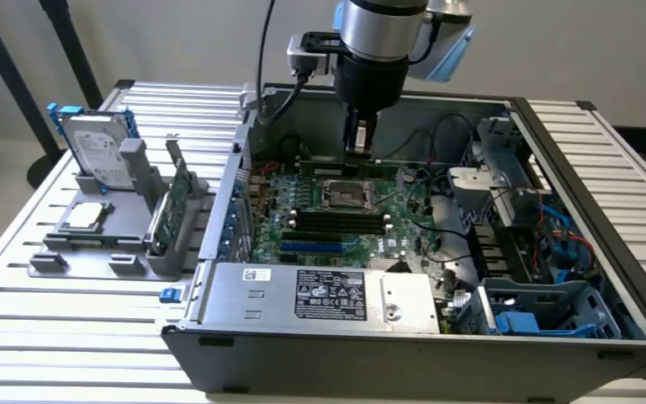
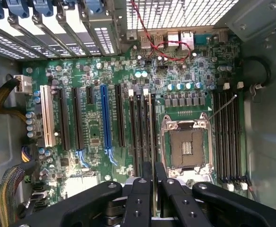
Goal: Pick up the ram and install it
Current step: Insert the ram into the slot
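robot arm work inside an open computer case (image 1: 592,181): the black, jointed gripper (image 1: 359,151) hangs low over the far side of the green motherboard (image 1: 300,189). its two flat fingers (image 2: 142,189) are pinched nearly together on the ram (image 2: 152,142), which appears edge-on as a thin, pale line running out from the fingertips. the stick lies along the bank of long, dark memory slots (image 2: 137,132) just beside the square, metal-framed processor socket (image 2: 187,147); whether it touches a slot cannot be told. a second bank of slots (image 2: 228,137) flanks the socket's other side, and a glossy blue expansion slot (image 2: 105,118) stands among black ones. braided cables (image 2: 5,97) curl at the board's edge near the case wall. a boxy grey power supply (image 1: 323,295) fills the case's near edge, leaving an open well above the board. on the ribbed aluminium table (image 1: 65,320), at the exterior view's left, a grey tray (image 1: 76,257) holds a silver hard drive (image 1: 93,151) and a green circuit card (image 1: 164,217) upright, well apart from the gripper.
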